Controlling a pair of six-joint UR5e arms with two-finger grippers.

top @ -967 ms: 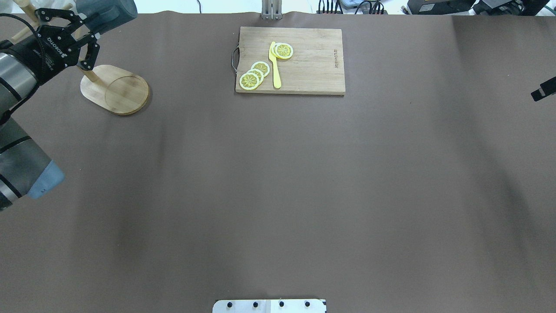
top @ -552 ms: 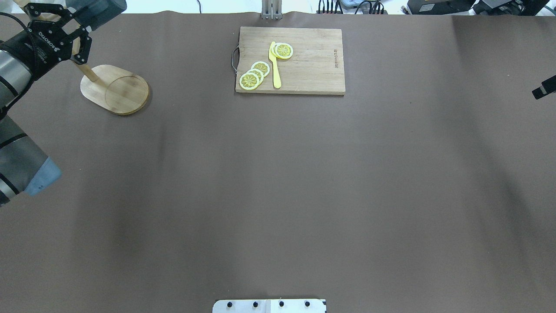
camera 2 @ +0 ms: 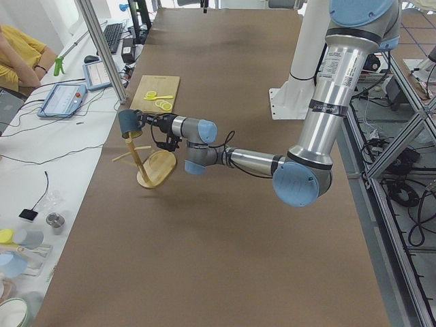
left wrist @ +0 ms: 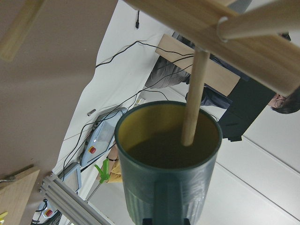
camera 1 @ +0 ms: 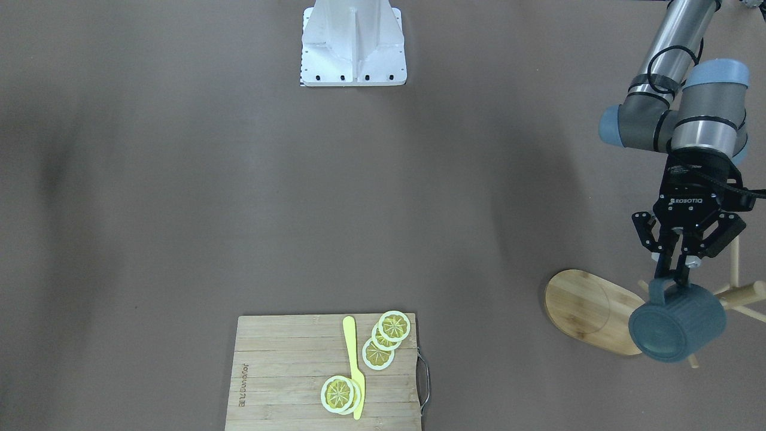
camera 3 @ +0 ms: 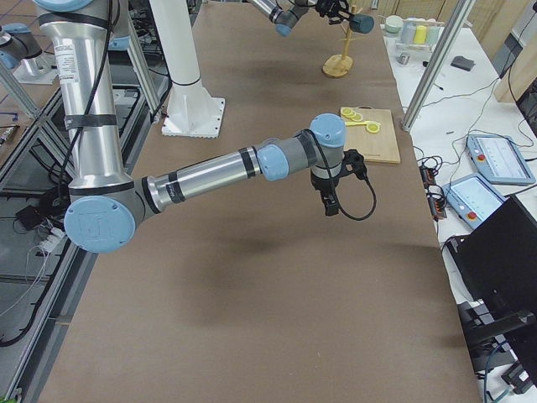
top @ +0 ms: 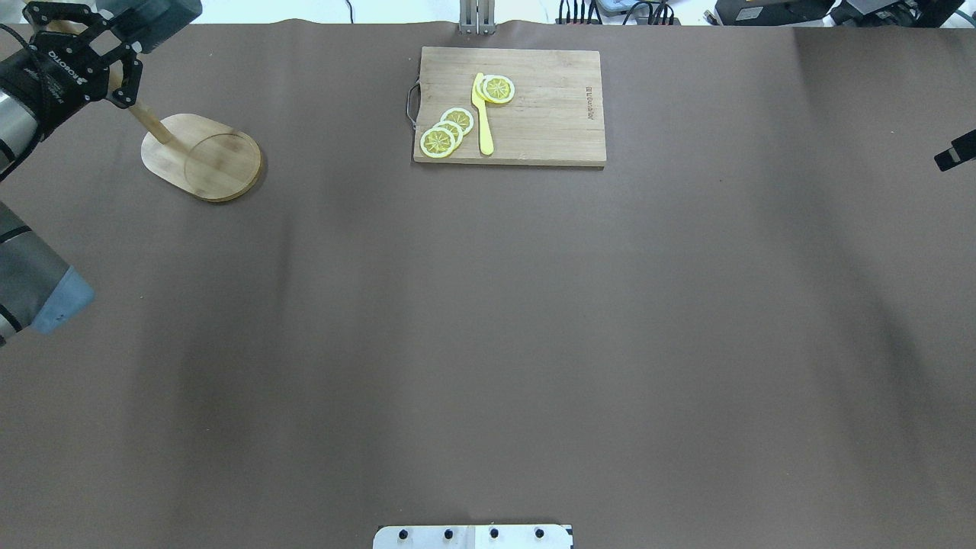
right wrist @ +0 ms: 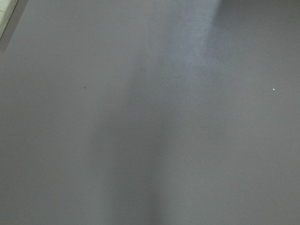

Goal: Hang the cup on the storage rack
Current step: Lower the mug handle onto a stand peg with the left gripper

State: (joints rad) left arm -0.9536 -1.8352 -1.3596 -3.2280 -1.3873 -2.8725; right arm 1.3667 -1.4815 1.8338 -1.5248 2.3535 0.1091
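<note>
Beside rack (camera 1: pixel 589 311), left hand (camera 1: pixel 675 275) tight on cup (camera 1: pixel 679 323) handle

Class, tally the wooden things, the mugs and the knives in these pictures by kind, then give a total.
Wooden things: 2, the storage rack and the cutting board
Mugs: 1, the cup
Knives: 1, the yellow knife
Total: 4

Left tool (camera 1: pixel 672 274) clamped tight, reaching far forward; right tool (camera 3: pixel 330 204) points downward.
</note>
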